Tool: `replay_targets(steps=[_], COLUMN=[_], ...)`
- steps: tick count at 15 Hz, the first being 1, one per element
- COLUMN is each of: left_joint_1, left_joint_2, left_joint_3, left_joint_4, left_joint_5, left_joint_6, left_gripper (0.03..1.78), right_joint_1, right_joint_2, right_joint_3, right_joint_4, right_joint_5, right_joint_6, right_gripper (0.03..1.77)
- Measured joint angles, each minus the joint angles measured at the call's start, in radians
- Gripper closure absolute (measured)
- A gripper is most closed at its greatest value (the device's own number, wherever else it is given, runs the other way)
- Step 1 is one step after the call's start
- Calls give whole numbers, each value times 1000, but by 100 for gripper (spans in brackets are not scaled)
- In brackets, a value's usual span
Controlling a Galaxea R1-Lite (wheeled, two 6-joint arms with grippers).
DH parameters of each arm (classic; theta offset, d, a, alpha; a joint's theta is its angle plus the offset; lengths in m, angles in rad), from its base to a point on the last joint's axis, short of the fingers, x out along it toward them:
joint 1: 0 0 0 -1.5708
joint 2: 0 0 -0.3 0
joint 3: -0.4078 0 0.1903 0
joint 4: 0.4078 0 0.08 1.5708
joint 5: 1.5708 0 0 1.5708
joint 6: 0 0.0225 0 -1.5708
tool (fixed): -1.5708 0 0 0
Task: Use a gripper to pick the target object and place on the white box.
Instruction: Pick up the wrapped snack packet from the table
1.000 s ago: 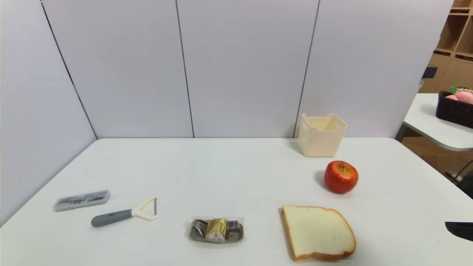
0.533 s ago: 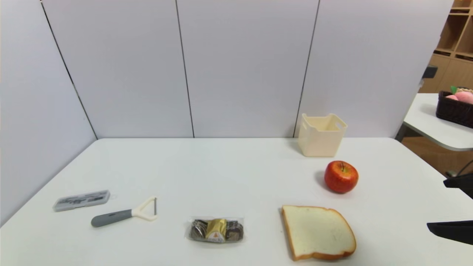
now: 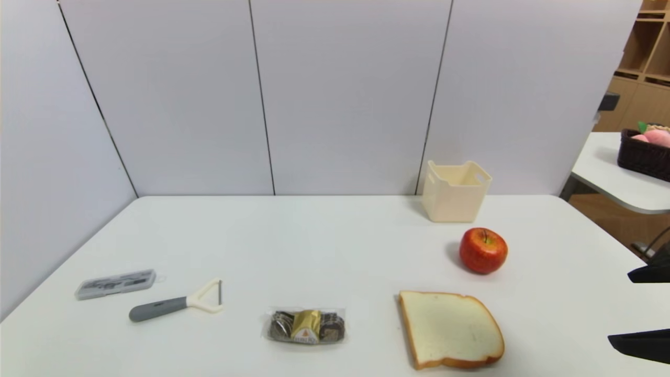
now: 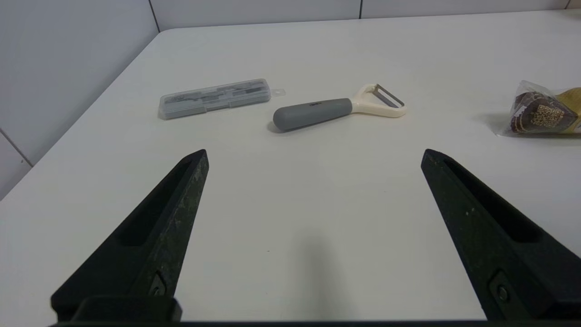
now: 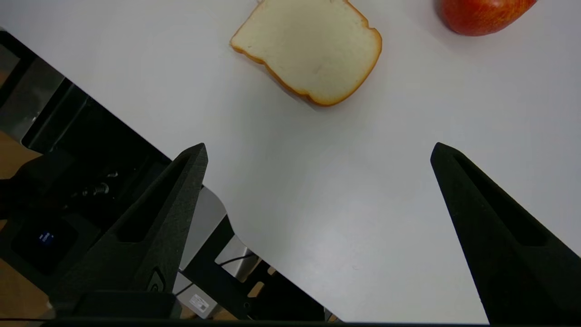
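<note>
Right gripper (image 3: pixel 620 313) apart at table's right edge; bin holds nothing

Bin (image 3: pixel 454 196): cream, open-topped, upright at the back right, interior bare. Chocolates (image 3: pixel 306 326): clear pack, gold middle, brown ends; flat on the table (image 3: pixel 335 246), front centre, outside the bin. Case (image 4: pixel 215 98): clear lid, small dark pieces within; far left. Basket (image 3: pixel 645 156): dark, pink fruit inside; on a side table (image 3: pixel 623 178). Left gripper (image 4: pixel 315 156): parked off the head view, fingers apart.

Bread (image 5: pixel 313 50) and an apple (image 5: pixel 485 13) lie beyond the right claw's (image 5: pixel 320 147) spread fingers.
</note>
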Motion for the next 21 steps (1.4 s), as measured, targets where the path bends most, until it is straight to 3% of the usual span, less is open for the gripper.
replay_targets(steps=[9,16,21], left_joint_1=[0,0,0], left_joint_2=[0,0,0], left_joint_3=[0,0,0], left_joint_4=[0,0,0], left_joint_5=[0,0,1], left_joint_6=[-1,0,0], left_gripper=[12,12,12], right_joint_1=[11,161,225], right_joint_2=[43,62,72], right_joint_3=[-43,-51,-55], right_joint_4=[0,22,43], right_joint_5=[33,46,44], right_joint_6=[-38,-97,-188], right_gripper=[10,10,10])
